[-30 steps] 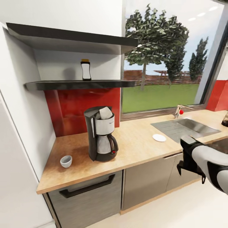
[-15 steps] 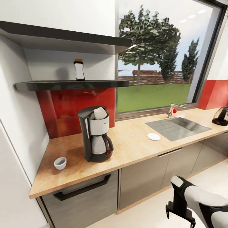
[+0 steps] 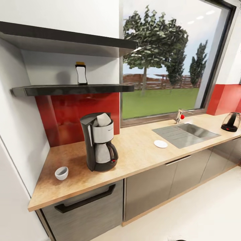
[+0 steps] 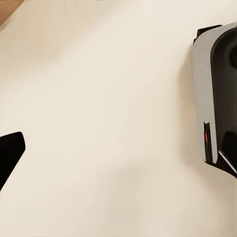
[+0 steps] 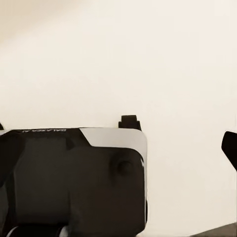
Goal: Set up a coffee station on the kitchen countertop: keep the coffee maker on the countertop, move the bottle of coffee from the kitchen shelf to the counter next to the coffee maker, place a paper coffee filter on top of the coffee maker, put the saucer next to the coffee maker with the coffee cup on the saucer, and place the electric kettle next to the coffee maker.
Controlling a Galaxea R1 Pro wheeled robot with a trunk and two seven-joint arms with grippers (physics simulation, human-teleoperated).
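The coffee maker (image 3: 100, 142) stands on the kitchen countertop (image 3: 140, 157) near its left end, with the white paper coffee filter (image 3: 103, 119) on top of it. The coffee cup (image 3: 61, 173) sits alone to the machine's left. Right of it, the saucer (image 3: 160, 144) lies flat beside the sink. The electric kettle (image 3: 231, 122) stands at the far right. On the kitchen shelf (image 3: 67, 89) above, the bottle of coffee (image 3: 80, 73) is upright. Both wrist views look down at pale floor: my left gripper (image 4: 118, 158) and right gripper (image 5: 116, 143) are open and hold nothing.
A steel sink (image 3: 185, 132) with a faucet (image 3: 180, 115) is set into the worktop under a big window. A thicker dark shelf (image 3: 67, 38) hangs above the lower one. A white wall (image 3: 13, 201) closes the left side. Pale floor lies before the grey cabinets (image 3: 150, 190).
The head view has shifted, bringing the kettle fully into sight. My right arm has dropped down out of the head view. Nothing on the counter or shelf has moved.
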